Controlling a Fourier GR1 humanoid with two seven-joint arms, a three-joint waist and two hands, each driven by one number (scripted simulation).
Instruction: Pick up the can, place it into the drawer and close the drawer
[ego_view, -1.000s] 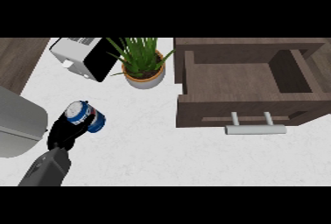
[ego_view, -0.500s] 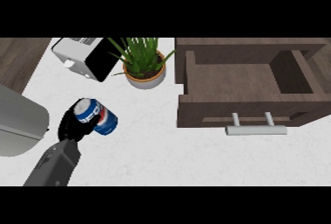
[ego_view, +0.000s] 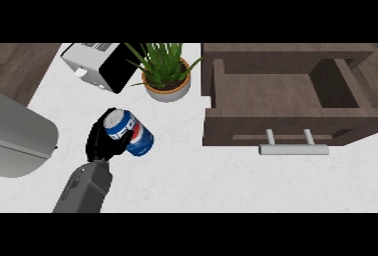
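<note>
The blue metal can (ego_view: 130, 133) reads "pepsi" in white. The black left hand (ego_view: 101, 143) curls round its left side, gripping it. The open brown wooden drawer (ego_view: 244, 128) stands to the right.

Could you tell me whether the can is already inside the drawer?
No, the can sits in the left hand, well left of the open drawer.

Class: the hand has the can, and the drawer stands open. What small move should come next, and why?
Probably carry the can rightward toward the drawer. The left hand is curled round the can, so the grasp looks done, and the can is well left of the open drawer. Keeping to the near side of the plant looks safest.
</note>
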